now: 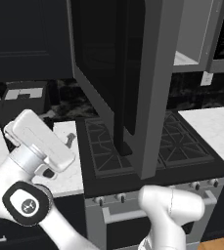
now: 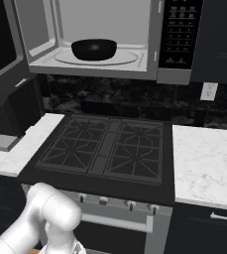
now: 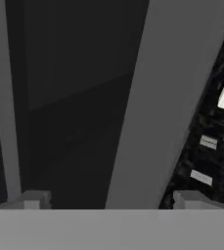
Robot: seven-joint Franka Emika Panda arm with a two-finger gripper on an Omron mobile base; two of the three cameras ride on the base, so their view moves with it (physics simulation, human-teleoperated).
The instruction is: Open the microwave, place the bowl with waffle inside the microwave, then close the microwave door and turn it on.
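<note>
Microwave [image 2: 105, 39] mounted above the stove [image 2: 105, 149], cavity open and lit grey inside; dark button panel [image 2: 180, 32] at its right side. Black bowl [image 2: 94, 49] resting on the round turntable within the cavity, roughly centred; waffle not discernible from this angle, bowl's inside hidden by its rim. Microwave door [image 1: 133, 73] swung wide open, seen edge-on in the left base view, hanging out over the stove grates; dark vertical bar handle [image 1: 119, 97] running down its glass side, grey metal frame edge facing the camera. White arm bent low at lower left in the left base view, hand [image 1: 37, 141] over the left surface [image 1: 69, 176], just left of the open door. Gripper [image 3: 113, 200] with jaws spread wide, nothing between them; finger tips [image 3: 33, 199] rising at the bottom of the hand view, close against the door's grey frame and dark glass; contact with the door not clear. Black coffee machine [image 2: 11, 116] on the left surface beside the stove; marble surface [image 2: 204, 158] to the right of the stove; white wall outlet [image 2: 209, 91] on the dark backsplash below the button panel.
</note>
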